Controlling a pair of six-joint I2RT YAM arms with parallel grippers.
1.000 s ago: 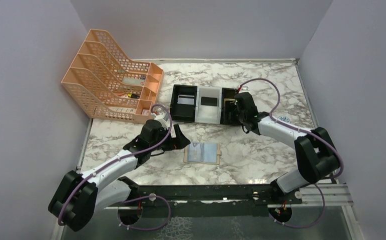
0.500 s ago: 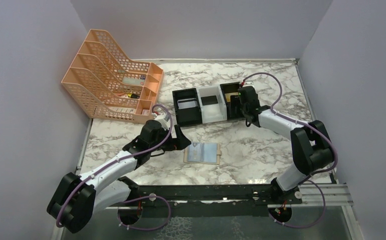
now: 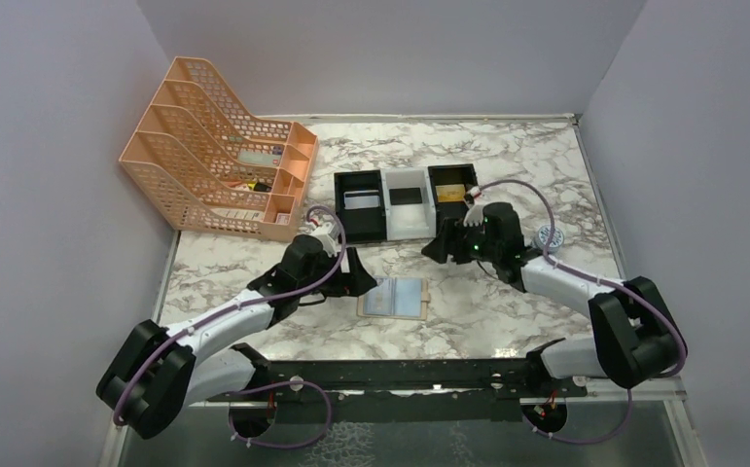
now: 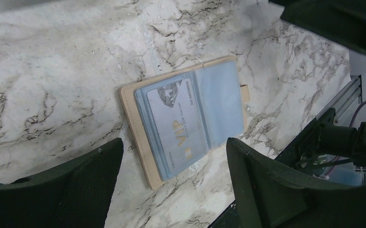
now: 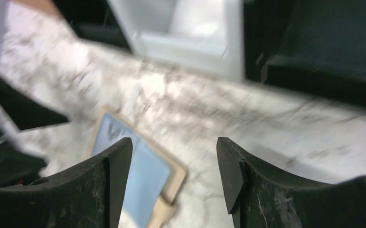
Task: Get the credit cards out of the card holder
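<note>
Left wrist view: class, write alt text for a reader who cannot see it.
A tan card holder lies open on the marble table, a pale blue card marked VIP showing in one sleeve. The left gripper hovers above it, black fingers wide open and holding nothing.

Peach mesh file rack [image 3: 217, 146] far left on marble table [image 3: 517, 156]; black, white, black trays [image 3: 408, 224] side by side, far centre.
</note>
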